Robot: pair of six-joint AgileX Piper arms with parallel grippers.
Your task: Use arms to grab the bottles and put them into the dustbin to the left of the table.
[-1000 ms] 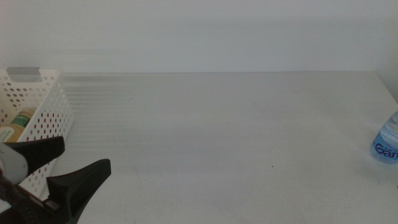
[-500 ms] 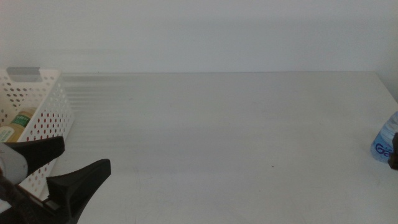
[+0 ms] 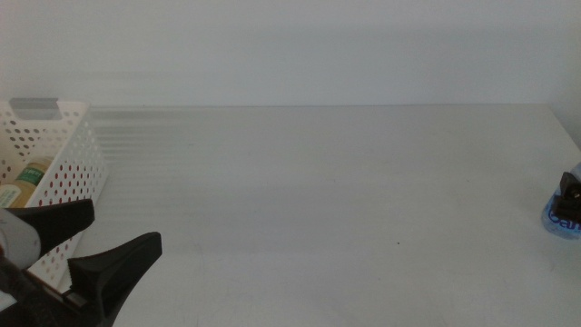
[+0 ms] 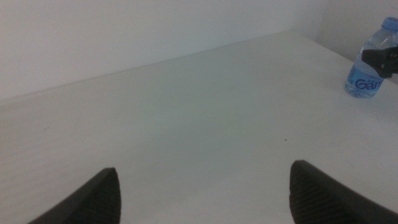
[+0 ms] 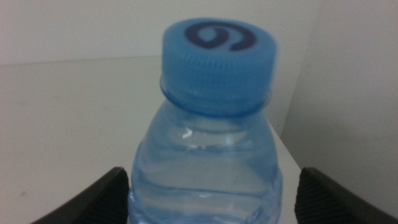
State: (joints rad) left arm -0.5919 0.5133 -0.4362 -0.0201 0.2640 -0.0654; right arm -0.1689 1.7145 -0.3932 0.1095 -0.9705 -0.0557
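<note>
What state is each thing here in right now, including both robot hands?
Water bottle: upright, capped, at the table's right edge.
Right hand: open, its fingers either side of the water bottle.
Left hand: open, empty, beside the dustbin.
Dustbin: upright, a yellowish bottle lying inside.

This looks like a robotics lab or test bench, not a home. A large plain white flat desk (image 3: 345, 200) runs up to a bare, pale wall (image 3: 290, 45) with no decoration. A white perforated plastic dustbin (image 3: 68, 154) stands at the desk's left edge. Black two-fingered robot hands come in over the surface, the left hand (image 3: 86, 241) near the dustbin.
</note>
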